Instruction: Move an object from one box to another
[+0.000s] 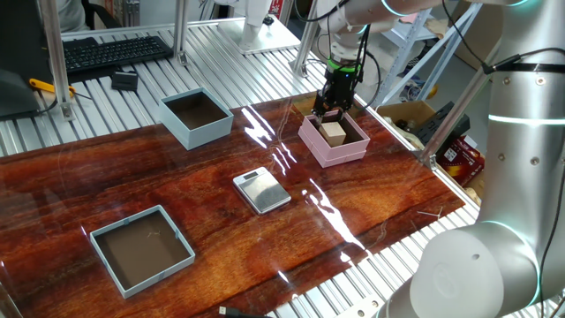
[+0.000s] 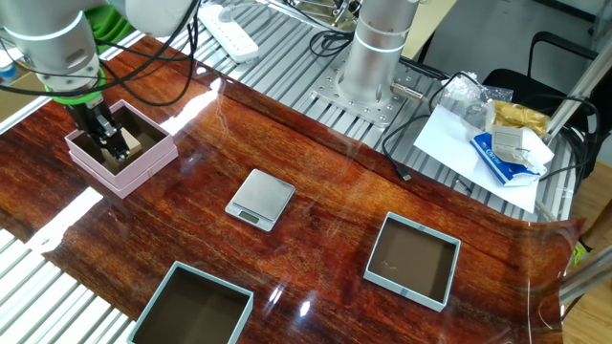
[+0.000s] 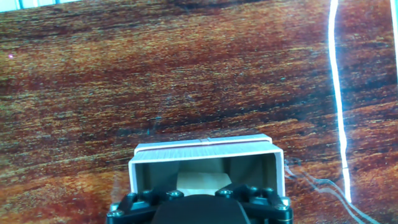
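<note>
Cube [image 1: 333,132]: small, light tan, wooden-looking; sits inside the pink box, right of centre in one fixed view; in the other fixed view [image 2: 128,145] it shows at upper left, partly hidden by the fingers; in the hand view [image 3: 200,182] a pale face shows at bottom centre.
Pink box [image 1: 353,147]: small, square, low walls, dark inside; on the wooden table; in the hand view its near wall [image 3: 205,148] spans the lower centre.
Gripper [image 1: 330,108]: points down into the pink box, at the cube; fingers look parted with the cube between or just below them; whether they touch the cube I cannot tell; black housing fills the bottom edge of the hand view; seen at upper left in the other fixed view [image 2: 108,139].
Tall light blue box [image 1: 196,117]: square, dark brown inside; upper left of centre in one fixed view; well apart from the pink box.
Shallow grey-blue tray [image 1: 141,249]: lower left in one fixed view; bottom dark.
Scale [image 1: 261,190]: flat, silver, square; centre of the table, between the boxes.
Table [image 1: 79,177]: glossy red-brown wood grain with bright glare streaks.
</note>
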{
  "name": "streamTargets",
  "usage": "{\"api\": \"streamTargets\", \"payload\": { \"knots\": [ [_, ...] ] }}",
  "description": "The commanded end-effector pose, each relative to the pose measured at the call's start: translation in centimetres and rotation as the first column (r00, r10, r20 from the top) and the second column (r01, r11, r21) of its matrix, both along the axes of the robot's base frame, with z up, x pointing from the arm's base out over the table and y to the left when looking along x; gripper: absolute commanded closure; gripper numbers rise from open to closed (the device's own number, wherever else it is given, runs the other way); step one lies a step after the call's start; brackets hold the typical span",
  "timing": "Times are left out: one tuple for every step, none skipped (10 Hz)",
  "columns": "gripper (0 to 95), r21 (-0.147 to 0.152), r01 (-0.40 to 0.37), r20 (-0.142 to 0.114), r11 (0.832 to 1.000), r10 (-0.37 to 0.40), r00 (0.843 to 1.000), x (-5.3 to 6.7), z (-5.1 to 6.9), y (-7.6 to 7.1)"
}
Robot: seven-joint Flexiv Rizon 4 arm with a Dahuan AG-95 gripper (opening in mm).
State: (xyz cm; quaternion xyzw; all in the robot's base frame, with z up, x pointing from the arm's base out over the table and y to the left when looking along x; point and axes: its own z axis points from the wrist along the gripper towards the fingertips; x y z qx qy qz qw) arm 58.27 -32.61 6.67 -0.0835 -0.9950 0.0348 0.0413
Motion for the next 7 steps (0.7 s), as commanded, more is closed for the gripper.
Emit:
{"api": "streamTargets", "payload": {
  "knots": [
    [19.0,0.000,0.004,0.001,1.000,-0.004,1.000,0.00,-0.16,0.00],
    [19.0,-0.001,0.007,0.000,1.000,-0.007,1.000,0.01,-0.28,-0.02],
    [19.0,-0.001,0.010,-0.001,1.000,-0.010,1.000,0.04,-0.52,-0.05],
    [19.0,-0.001,0.012,-0.001,1.000,-0.012,1.000,0.07,-0.70,-0.06],
    [19.0,-0.001,0.012,-0.001,1.000,-0.012,1.000,0.08,-0.82,-0.09],
    [19.0,0.001,0.014,0.000,1.000,-0.014,1.000,0.10,-0.96,-0.11],
    [19.0,0.001,0.015,0.001,1.000,-0.015,1.000,0.11,-1.09,-0.14]
  ]
}}
